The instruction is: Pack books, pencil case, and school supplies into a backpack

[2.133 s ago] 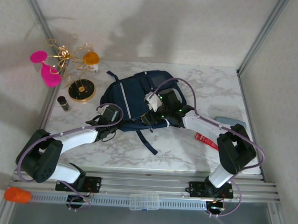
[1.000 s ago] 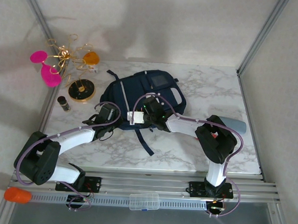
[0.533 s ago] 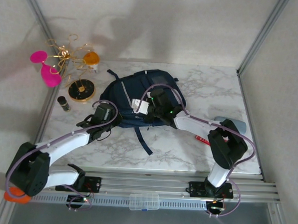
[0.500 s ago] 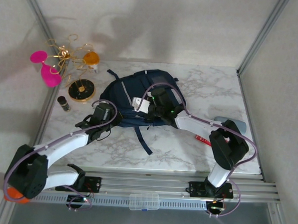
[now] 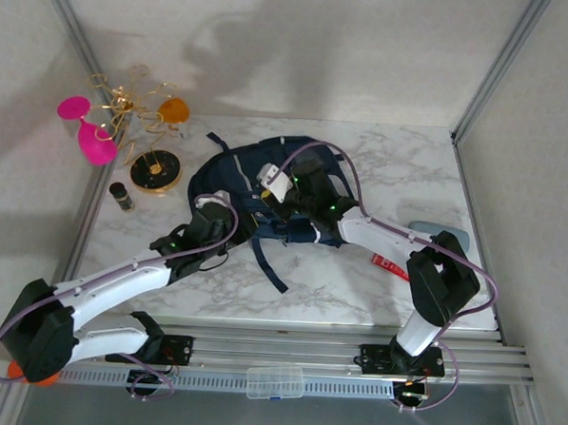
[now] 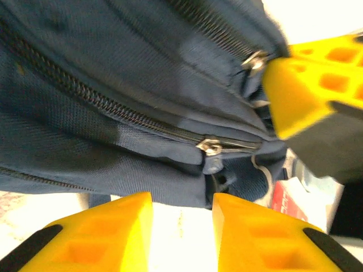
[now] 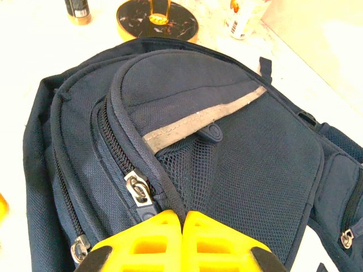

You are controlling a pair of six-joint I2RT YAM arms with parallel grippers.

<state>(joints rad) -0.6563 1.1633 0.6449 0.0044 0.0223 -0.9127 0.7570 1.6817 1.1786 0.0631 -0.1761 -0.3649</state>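
The navy backpack (image 5: pixel 252 178) lies on the marble table with its front pocket and pale stripe (image 7: pixel 198 119) facing up. My right gripper (image 7: pixel 182 218) (image 5: pixel 268 204) is shut on the piped rim of that pocket, beside a silver zipper pull (image 7: pixel 138 188). My left gripper (image 6: pixel 181 204) (image 5: pixel 237 227) hangs open at the bag's near edge, with bare table between its fingers and a zipper pull (image 6: pixel 209 147) just beyond. The red packet of school supplies (image 5: pixel 393 266) (image 6: pixel 289 195) lies right of the bag. The pencil case (image 5: pixel 435 230) is partly behind my right arm. The books are out of view.
At the back left stand a gold wire stand with pink discs (image 5: pixel 88 131), a black and gold disc (image 5: pixel 156 172) and a small dark bottle (image 5: pixel 123 196). A clear plastic box (image 5: pixel 275 381) rests on the front rail. Metal posts border the table's sides.
My right gripper has shut on the pocket rim. My left arm has reached right, to the bag's near edge.
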